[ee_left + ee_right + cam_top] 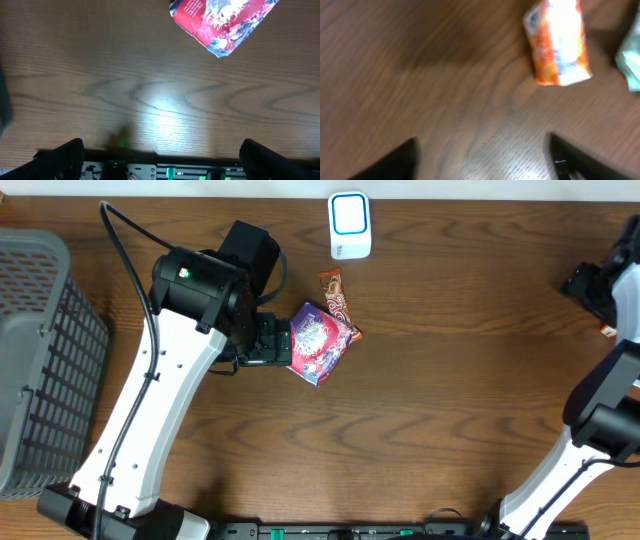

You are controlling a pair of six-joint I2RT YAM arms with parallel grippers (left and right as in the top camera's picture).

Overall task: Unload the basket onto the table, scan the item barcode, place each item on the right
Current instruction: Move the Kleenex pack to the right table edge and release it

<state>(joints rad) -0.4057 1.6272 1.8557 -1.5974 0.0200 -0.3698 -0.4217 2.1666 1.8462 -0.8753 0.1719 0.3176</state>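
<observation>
The crinkled purple-and-red foil snack packet (320,342) lies flat on the brown wooden table (430,430), towards the far side and left of centre. I take it to be the item to scan. The left gripper (162,150) hangs just beside the packet's left edge, its fingers spread wide with nothing between them. In the left wrist view the packet sits ahead of the fingers and off to the right of their centreline, so it is not yet inside the gap. The coming move turns on shifting right and forward until the jaws straddle it. The packet lies cornerwise to the table edge (more a tilted square than a strip, so its long axis is hard to call).

The white box-shaped barcode scanner with a blue ring (350,225) stands at the far edge, slightly right of the packet. A narrow orange-and-red wrapper (335,295) lies between the two, its near end touching the packet or nearly so.

The right gripper (482,155) is well apart at the far right of the table. Its fingers are parted and empty over bare wood, and an orange-and-white pouch (557,42) lies beyond them. The left arm is plainly the nearer one.
</observation>
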